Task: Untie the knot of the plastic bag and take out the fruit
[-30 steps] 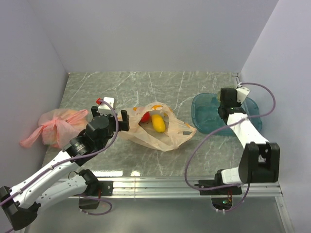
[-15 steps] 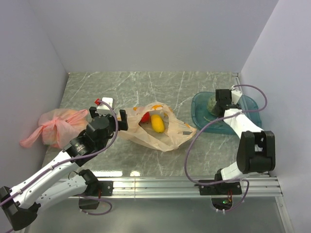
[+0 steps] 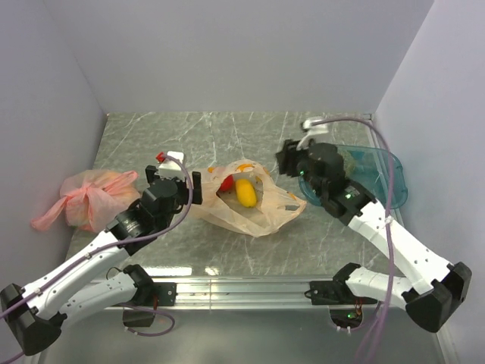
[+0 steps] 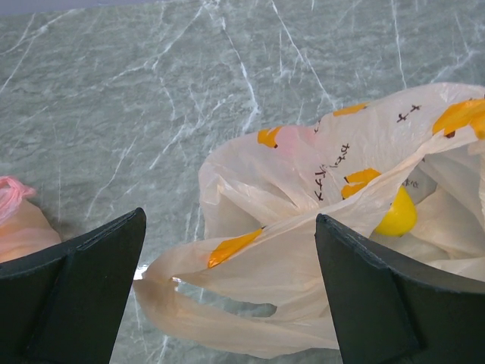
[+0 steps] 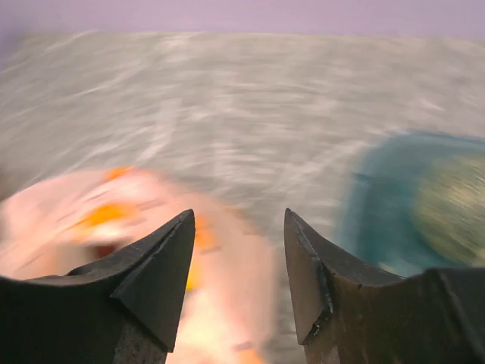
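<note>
Though the plastic bag [image 3: 250,206] lies untied mid-table, yellow fruit [image 3: 245,192] and red fruit [image 3: 226,182] are inside, not yet taken out. A melon [image 5: 451,205] sits in the far-right teal basin [image 3: 392,180]. Left gripper [image 4: 229,220] and right gripper [image 5: 239,214] are both spread and empty.

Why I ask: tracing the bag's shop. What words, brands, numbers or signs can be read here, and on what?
On the plastic bag: short vertical columns of small dark characters beside orange marks, seemingly Japanese, too small to read.
On the pink bag and teal tray: no text visible.
</note>
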`<state>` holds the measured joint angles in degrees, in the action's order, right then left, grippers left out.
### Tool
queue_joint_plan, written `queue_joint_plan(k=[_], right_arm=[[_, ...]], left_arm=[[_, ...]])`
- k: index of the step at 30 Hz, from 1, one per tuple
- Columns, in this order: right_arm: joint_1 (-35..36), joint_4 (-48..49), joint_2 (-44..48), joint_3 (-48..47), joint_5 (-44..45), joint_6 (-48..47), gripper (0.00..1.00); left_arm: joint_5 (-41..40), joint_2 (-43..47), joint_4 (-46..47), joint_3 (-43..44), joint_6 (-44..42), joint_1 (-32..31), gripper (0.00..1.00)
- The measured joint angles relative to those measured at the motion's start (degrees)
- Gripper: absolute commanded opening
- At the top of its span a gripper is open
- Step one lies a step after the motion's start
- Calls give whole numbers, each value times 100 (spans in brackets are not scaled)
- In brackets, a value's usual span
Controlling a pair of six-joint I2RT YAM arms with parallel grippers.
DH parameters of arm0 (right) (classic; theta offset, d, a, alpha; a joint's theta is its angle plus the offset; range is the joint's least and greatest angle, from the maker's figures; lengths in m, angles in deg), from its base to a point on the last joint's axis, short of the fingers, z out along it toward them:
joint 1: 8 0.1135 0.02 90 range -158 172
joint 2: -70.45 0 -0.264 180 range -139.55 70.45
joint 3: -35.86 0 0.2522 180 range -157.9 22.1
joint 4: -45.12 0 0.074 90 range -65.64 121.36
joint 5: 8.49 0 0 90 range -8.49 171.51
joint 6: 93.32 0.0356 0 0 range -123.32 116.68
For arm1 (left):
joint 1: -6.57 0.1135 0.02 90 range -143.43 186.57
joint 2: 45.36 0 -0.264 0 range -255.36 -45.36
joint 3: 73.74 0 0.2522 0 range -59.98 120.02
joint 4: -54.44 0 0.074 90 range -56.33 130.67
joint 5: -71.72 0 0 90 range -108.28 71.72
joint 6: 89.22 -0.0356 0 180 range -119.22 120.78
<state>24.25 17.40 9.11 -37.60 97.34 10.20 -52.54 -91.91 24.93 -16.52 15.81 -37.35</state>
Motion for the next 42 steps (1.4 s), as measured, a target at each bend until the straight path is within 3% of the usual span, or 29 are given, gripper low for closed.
queue_joint_plan(k=[7,16,22,27,38,42], right_arm=[[1694,557,-560,114,-540,-247,53],[2559,1095,-1928,911,-887,24,53],[2640,1471,-2640,1121,-1628,111,53],[2621,1786,-2671,1233,-2002,271,53],[2437,1886,-1834,1526,-787,457,55],[2124,1871,-1832,1526,-439,638,62]], left_arm=[[481,-402,0,0,-105,4,99],[1106,-1172,-31,0,-96,9,99],[1357,-1276,-122,4,153,13,99],[1558,-1241,-146,4,501,13,99],[1744,-1333,-101,-9,885,20,99],[1751,-1375,-105,-9,885,20,99]])
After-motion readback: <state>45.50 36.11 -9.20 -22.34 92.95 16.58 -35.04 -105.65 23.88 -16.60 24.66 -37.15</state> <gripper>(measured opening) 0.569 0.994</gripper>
